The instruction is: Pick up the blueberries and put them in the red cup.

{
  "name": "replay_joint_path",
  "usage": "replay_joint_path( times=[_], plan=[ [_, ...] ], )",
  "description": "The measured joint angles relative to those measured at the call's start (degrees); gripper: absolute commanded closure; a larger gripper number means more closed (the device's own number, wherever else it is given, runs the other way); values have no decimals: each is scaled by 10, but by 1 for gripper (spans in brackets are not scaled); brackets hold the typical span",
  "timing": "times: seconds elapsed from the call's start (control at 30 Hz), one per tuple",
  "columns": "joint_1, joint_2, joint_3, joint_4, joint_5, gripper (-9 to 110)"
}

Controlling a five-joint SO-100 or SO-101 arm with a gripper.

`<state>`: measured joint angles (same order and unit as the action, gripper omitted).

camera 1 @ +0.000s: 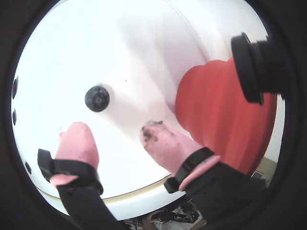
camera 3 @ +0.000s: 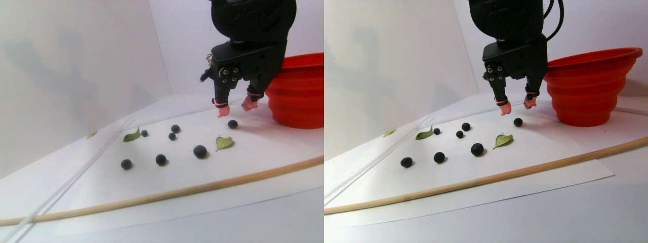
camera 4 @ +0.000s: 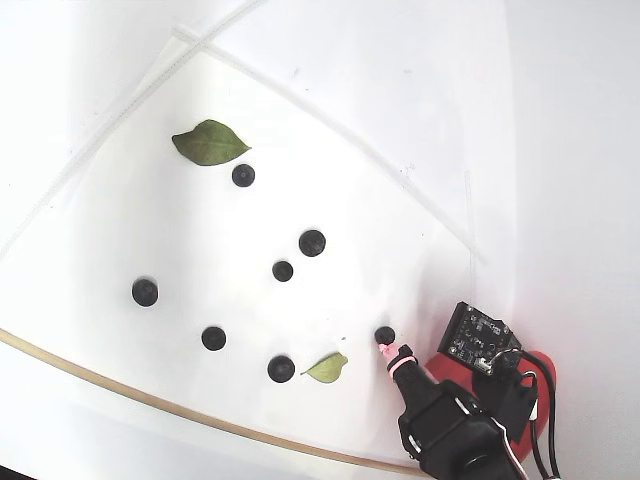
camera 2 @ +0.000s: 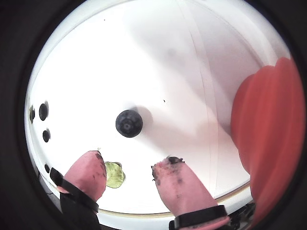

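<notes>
couple of green leaves (camera 4: pixel 210 143) (camera 4: pixel 328 368) lying on a white paper sheet (camera 4: pixel 120 240), thin wooden stick (camera 4: pixel 150 400) along its edge.

Black arm (camera 3: pixel 253 30) reaches down from above, wrist near vertical in stereo pair view. Gripper (camera 3: pixel 235 108) hangs low, just above surface, jaws parted, nothing between them. Pink-covered fingertips (camera 1: pixel 76 141) point downward, spread wide in both wrist views; dark smudges on one tip (camera 2: pixel 172 170). Black bands clamp pink covers to fingers. In fixed view, gripper (camera 4: pixel 390 352) extends from lower right.
</notes>
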<state>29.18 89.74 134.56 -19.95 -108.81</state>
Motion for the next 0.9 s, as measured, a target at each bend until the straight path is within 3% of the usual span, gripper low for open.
replay_joint_path(
  times=[0.9],
  plan=[
    [0,-83,-33,-71,10,80]
  ],
)
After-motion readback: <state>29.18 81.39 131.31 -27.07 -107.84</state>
